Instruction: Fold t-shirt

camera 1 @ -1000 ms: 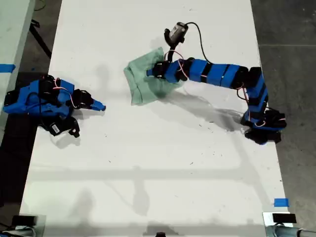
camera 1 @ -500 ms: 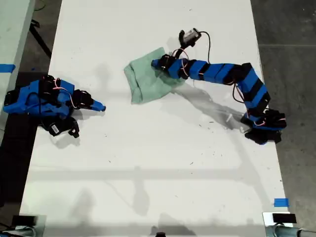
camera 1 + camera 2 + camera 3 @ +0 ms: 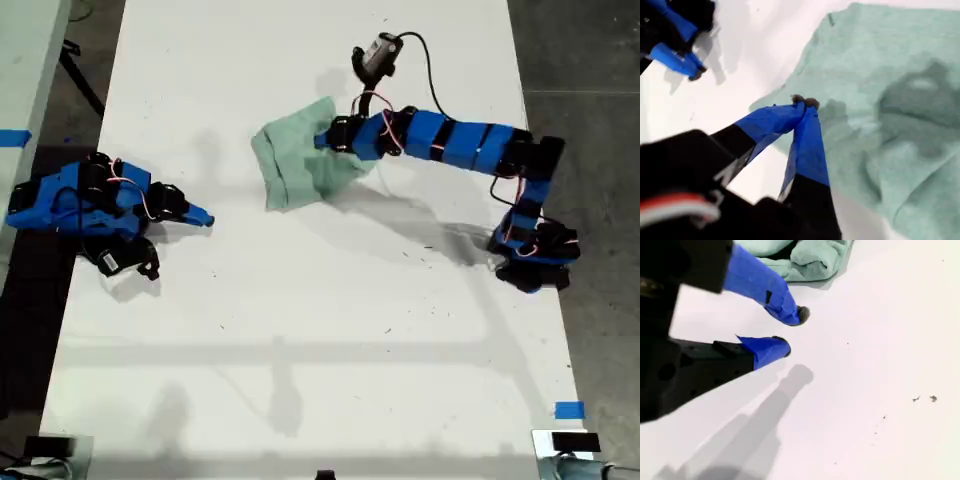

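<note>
First wrist view: my first gripper [image 3: 805, 103] fingers pressed together over the t-shirt [image 3: 890, 115], empty; pushing could bunch it; my second gripper [image 3: 790, 332] fingers spread.

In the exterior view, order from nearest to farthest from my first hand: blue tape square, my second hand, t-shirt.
1. t-shirt, right at my first hand.
2. my second hand, toward exterior view's left.
3. blue tape square, exterior view's lower right.

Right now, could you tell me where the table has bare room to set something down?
The widest free patch is the white table below the t-shirt in the exterior view, between the two arm bases. The strip above the shirt is also bare. It is crowded around the shirt, where my first tool sits.
</note>
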`<state>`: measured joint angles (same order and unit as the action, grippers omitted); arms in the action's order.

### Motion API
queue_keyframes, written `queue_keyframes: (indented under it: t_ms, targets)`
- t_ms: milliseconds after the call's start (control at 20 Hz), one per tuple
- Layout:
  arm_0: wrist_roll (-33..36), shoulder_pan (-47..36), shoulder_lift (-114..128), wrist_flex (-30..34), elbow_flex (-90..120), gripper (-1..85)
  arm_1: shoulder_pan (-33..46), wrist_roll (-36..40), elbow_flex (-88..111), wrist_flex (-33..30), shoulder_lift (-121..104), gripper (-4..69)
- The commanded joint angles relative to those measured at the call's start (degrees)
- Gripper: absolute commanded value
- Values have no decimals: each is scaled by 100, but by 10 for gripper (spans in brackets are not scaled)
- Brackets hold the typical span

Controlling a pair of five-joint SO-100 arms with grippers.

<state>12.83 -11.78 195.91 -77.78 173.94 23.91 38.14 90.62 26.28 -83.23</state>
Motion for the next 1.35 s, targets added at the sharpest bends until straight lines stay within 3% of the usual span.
queue_keyframes:
  t_ms: [0,400,500,550,650,700,800,950,1300]
  targets:
    - [0,149,26,-9,-44,87,-308,-299,1969,483,-3032,-10]
    - [0,167,26,-9,-44,87,-1450,-3349,7532,2584,-9237,-10]
    - [0,167,26,-9,-44,87,-1626,-4122,8429,3964,-11391,-11]
    - [0,158,26,-9,-44,87,-1723,-4588,8455,4395,-11329,-11]
    - [0,158,26,-9,-44,87,-1723,-5159,8446,4412,-11206,-6]
    - [0,158,26,-9,-44,87,-1696,-4983,8455,4386,-11329,20]
    - [0,158,26,-9,-44,87,-1617,-3744,8455,4386,-11329,23]
    - [0,149,26,-9,-44,87,-1644,-88,8455,4386,-11329,22]
    - [0,149,26,-9,-44,87,-1670,-220,8455,4386,-11338,16]
